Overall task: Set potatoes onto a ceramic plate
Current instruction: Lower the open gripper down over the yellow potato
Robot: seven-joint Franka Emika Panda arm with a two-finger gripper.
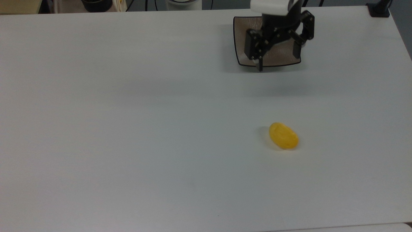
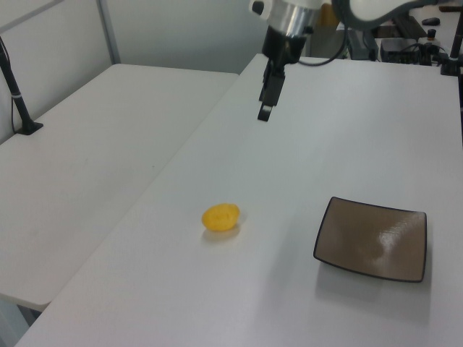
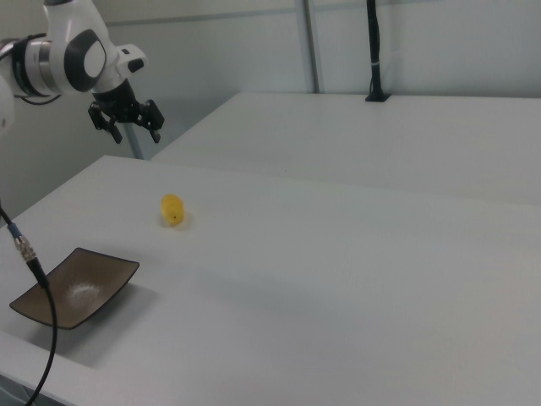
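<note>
Potato alone on the white table, plate bare, gripper up in the air

The single yellow potato lies on the table (image 1: 128,129), well apart from the ceramic plate (image 1: 239,32); the gripper (image 1: 277,60), fingers spread and holding nothing, overlaps the plate in the top view

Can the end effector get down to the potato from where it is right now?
Probably yes. The potato lies alone on the bare table, apart from the plate, and the open end effector hangs above with nothing between them.
</note>
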